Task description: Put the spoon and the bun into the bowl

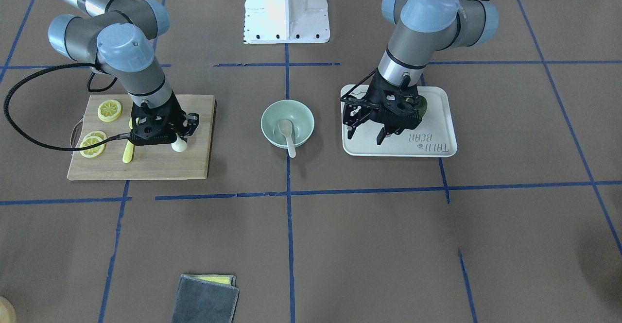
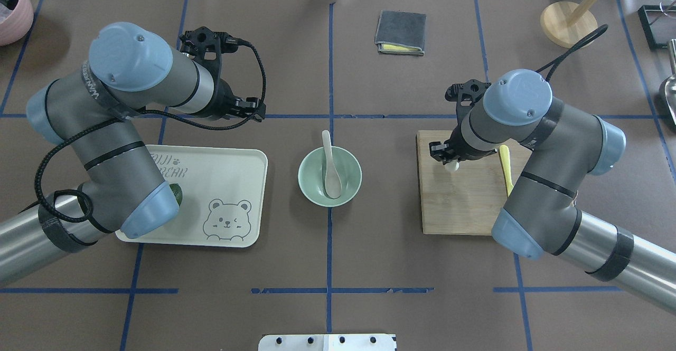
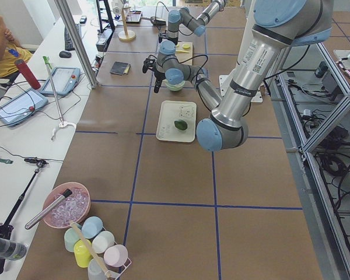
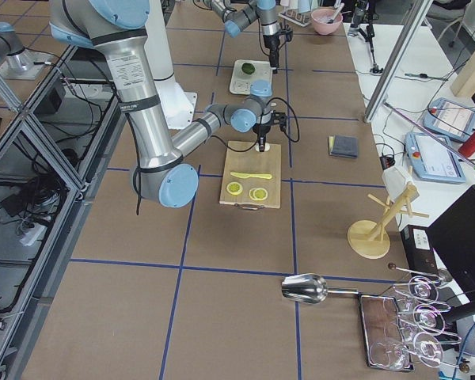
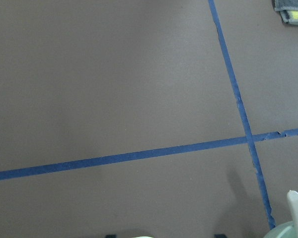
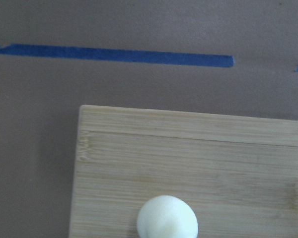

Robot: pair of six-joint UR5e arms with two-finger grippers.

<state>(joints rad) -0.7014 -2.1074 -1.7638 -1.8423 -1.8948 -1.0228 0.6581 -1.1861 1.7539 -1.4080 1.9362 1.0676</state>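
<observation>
The mint-green bowl [image 1: 300,114] sits mid-worktop [image 1: 340,245]. The soup spoon [image 1: 287,136] lies in it, scoop inside, with the handle tip jutting over the rim on the side away from the robot's base. A band of brown worktop flanks the bowl on both sides, reaching the bamboo cutting board [image 1: 194,162] one way and the cream tray [image 1: 359,148] the other. The bun [image 1: 179,144] stands on the board's bowl-ward half, set in from its edge. The right claw [image 1: 182,136] hovers right over the bun; I cannot tell whether it grips. The left claw [image 1: 365,133] is released, fingers spread, raised above the tray's bowl-side edge.
</observation>
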